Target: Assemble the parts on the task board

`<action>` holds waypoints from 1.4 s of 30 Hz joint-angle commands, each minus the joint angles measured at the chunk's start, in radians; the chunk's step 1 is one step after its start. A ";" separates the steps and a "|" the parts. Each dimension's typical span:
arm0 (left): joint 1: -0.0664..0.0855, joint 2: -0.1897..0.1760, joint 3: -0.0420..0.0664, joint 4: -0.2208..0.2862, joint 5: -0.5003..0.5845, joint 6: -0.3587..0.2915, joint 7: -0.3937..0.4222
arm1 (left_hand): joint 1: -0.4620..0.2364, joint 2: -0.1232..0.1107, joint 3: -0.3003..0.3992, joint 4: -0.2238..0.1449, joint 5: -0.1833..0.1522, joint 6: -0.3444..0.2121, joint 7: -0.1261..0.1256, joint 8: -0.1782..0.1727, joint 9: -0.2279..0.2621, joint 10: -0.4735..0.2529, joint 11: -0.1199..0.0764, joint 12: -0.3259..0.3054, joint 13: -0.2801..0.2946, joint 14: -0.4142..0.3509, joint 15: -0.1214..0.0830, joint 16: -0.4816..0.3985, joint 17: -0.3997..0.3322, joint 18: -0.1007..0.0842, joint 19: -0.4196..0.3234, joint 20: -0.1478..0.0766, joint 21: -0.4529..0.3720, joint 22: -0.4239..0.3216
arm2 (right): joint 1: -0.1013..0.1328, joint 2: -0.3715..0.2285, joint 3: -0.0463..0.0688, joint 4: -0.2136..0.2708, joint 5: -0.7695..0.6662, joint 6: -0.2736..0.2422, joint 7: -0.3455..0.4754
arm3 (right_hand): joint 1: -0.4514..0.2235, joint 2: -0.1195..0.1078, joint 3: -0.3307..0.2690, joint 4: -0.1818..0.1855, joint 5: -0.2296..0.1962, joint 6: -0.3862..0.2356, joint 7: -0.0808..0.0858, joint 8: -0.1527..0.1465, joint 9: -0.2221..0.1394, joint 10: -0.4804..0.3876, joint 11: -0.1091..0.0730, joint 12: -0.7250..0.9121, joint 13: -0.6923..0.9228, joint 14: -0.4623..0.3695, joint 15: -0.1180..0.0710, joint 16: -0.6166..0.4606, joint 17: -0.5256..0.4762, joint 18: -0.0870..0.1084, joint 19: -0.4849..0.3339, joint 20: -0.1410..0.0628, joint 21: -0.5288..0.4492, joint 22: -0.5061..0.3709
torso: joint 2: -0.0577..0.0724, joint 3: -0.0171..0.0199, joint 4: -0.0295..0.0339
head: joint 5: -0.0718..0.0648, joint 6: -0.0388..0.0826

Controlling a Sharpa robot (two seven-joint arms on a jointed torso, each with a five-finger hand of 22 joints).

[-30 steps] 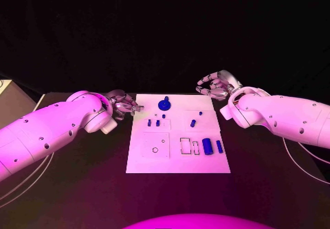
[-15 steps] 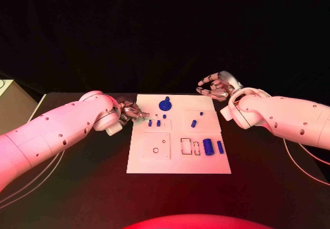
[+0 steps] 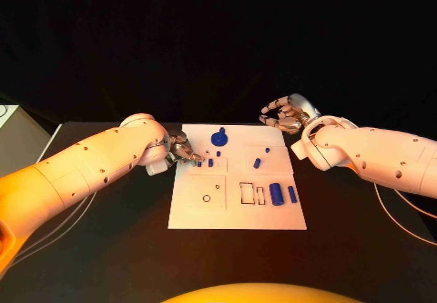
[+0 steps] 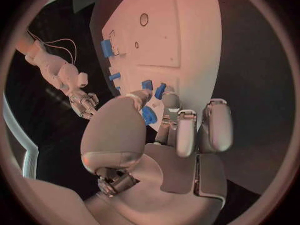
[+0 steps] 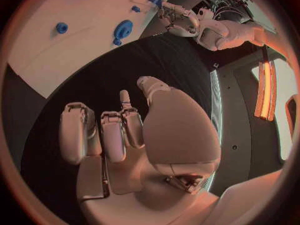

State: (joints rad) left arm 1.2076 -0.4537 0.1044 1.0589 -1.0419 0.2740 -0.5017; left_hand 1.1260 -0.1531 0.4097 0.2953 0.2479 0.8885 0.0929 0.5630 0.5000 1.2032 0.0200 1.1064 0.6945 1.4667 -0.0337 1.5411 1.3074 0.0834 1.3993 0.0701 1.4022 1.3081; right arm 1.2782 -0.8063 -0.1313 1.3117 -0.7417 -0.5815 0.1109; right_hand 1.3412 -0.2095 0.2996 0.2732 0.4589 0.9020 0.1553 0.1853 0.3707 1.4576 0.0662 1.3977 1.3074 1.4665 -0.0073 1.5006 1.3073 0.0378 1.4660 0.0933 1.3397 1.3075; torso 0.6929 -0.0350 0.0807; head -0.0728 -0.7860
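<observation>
The task board point(image 3: 237, 183) lies flat in the middle of the black table point(image 3: 364, 233). The left hand point(image 3: 179, 151) is at the board's left edge, near the far end. Just past its fingertips are two small blue pegs point(image 3: 206, 163), side by side w/ a small gap. In the left wrist view the fingers point(image 4: 177, 130) reach out over the board, right next to the pegs point(image 4: 153, 89), but it's too hard to see if they touch or pinch one. So the grip can't be told.

Pegs lie toward the board's middle from the left hand, i.e. to the robot's right of it. They seem to stand up, long way pointing up from the board, though they are too small to be sure. The left hand is much nearer to them than the other one.

The right hand point(image 3: 287, 113) hangs by the board's far right corner, well apart from the pegs. Its fingers point(image 5: 112, 135) are spread and it holds nothing.

Other blue parts: a round knob piece point(image 3: 218, 137) near the far edge, and a fat cylinder point(image 3: 276, 193) w/ a thin bar point(image 3: 292, 194) beside it. Those two lie flat, long way running near-to-far.

Best guess: next move is the left hand's, a short reach sideways to the pegs.
</observation>
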 commanded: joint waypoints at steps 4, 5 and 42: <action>0.007 0.018 -0.002 -0.015 -0.017 0.038 -0.012 | -0.009 0.006 -0.004 -0.004 0.004 0.008 0.002 0.001 0.002 -0.004 -0.001 0.004 -0.002 0.087 -0.007 0.003 0.209 -0.019 0.003 -0.004 0.003 0.023 | -0.001 0.003 0.000 -0.001 -0.010 0.013 0.004 | -0.001 -0.010 0.008 0.000 0.005 -0.007 -0.002 -0.005 0.001 0.001 -0.001 0.000 0.129 0.066 -0.005 -0.004 0.103 0.012 0.023 -0.004 -0.003 0.121 | 0.000 -0.0006 0.0005 | -0.002 -0.002; 0.008 0.020 -0.002 -0.017 -0.018 0.038 -0.012 | -0.010 0.006 -0.005 -0.004 0.004 0.009 0.001 0.002 0.002 -0.004 -0.001 0.005 0.000 0.087 -0.007 0.003 0.208 -0.018 0.003 -0.004 0.002 0.023 | -0.001 0.003 0.000 -0.001 -0.010 0.013 0.004 | -0.001 -0.010 0.008 0.000 0.005 -0.007 -0.002 -0.005 0.001 0.001 -0.001 0.000 0.129 0.066 -0.005 -0.004 0.103 0.012 0.023 -0.004 -0.003 0.121 | 0.001 -0.0005 0.0004 | -0.002 -0.002; 0.021 0.055 -0.015 -0.057 -0.023 0.023 -0.012 | 0.017 0.015 0.009 -0.012 0.005 0.019 -0.012 0.035 0.027 -0.003 -0.012 0.033 0.034 0.087 -0.016 0.004 0.210 -0.018 -0.001 -0.012 0.001 0.021 | -0.001 0.007 0.000 -0.003 -0.010 0.016 0.003 | -0.001 -0.010 0.011 -0.002 0.006 -0.007 -0.002 -0.005 0.002 0.001 -0.001 0.001 0.130 0.066 -0.005 -0.005 0.104 0.012 0.024 -0.005 -0.003 0.122 | -0.001 -0.0010 0.0021 | -0.008 -0.008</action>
State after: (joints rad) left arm 1.2261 -0.4011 0.0896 1.0025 -1.0623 0.2957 -0.5159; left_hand 1.1367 -0.1373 0.4155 0.2838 0.2479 0.9028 0.0857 0.5950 0.5268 1.1991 0.0159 1.1328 0.7283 1.4669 -0.0410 1.5406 1.3074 0.0834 1.3988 0.0624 1.4021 1.3076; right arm 1.2781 -0.7997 -0.1313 1.3083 -0.7428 -0.5789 0.1099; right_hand 1.3412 -0.2095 0.3067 0.2718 0.4589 0.9020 0.1553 0.1853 0.3719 1.4576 0.0662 1.3977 1.3080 1.4665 -0.0073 1.5006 1.3076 0.0378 1.4661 0.0933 1.3397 1.3081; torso 0.6917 -0.0363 0.0821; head -0.0798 -0.7935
